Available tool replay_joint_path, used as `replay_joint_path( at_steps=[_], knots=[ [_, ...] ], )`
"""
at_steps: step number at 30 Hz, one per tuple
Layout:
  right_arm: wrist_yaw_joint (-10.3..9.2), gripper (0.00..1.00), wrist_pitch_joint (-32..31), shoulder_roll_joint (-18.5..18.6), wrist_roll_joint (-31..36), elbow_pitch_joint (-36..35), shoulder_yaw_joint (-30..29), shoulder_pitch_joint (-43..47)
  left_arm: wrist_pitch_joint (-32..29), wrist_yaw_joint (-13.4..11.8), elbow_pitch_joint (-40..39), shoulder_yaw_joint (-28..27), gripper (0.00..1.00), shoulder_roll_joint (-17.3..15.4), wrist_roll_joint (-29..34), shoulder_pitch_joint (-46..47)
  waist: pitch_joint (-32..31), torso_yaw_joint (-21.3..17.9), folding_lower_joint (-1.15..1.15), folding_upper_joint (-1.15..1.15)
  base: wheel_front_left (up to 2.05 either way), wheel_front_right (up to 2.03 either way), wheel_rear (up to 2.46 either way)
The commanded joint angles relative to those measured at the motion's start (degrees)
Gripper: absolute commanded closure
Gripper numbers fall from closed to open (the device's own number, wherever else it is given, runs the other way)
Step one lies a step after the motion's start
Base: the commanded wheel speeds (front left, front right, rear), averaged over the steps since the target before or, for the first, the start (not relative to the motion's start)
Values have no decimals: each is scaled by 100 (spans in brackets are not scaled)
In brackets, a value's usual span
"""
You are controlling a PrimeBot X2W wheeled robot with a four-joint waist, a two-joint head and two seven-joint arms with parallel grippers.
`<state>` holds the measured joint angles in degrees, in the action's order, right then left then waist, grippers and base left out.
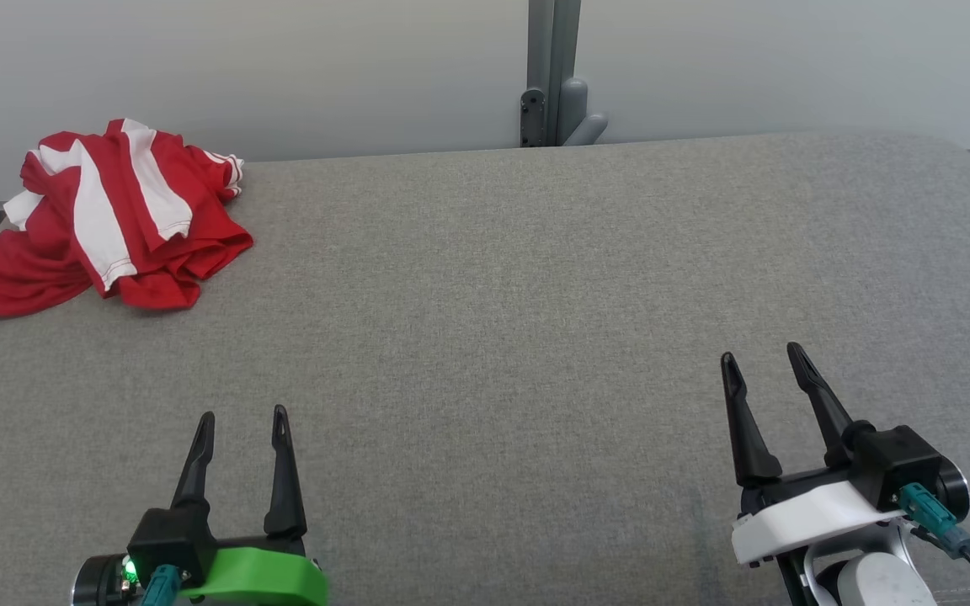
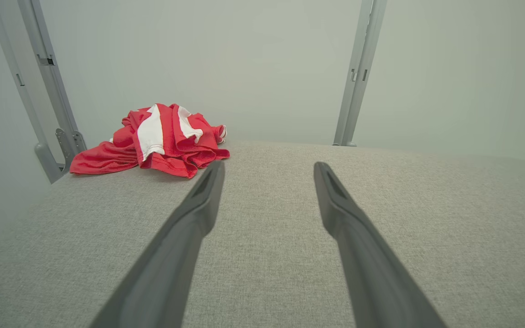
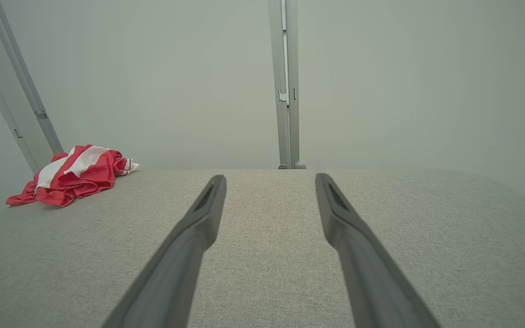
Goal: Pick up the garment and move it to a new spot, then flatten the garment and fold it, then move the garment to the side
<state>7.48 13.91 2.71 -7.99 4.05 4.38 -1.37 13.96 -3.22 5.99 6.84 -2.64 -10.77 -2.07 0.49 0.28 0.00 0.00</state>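
While L gripper (image 1: 243, 413) and R gripper (image 1: 761, 353) stand w/ fingers apart, empty, pickup looks unstarted; next, reach to 11 o'clock for crumpled garment (image 1: 106, 219).

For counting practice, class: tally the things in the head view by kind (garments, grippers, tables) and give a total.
Garments: 1, the red-and-white garment
Grippers: 2, left gripper and right gripper, both open
Tables: 1, the grey table
Total: 4

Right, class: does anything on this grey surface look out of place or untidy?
Yes: the red-and-white garment lies crumpled in a heap at the far left corner of the table. Nothing else stands out.
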Motion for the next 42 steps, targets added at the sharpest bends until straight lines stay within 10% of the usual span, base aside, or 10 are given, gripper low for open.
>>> replay_joint_path(
  at_steps=[1, 42],
  knots=[
    [2, 0, 58, 27, 157, -58, 25, 87, 50, -41, -26, 15, 0, -38, 148, -76, 0, -1, 0, 0, 0, 0, 0],
    [1, 0, 132, 27, 361, -67, 35, 146, 121, -72, 56, 43, 0, -40, 394, -79, -35, 47, 0, 0, 0, 0, 0]
  ],
)
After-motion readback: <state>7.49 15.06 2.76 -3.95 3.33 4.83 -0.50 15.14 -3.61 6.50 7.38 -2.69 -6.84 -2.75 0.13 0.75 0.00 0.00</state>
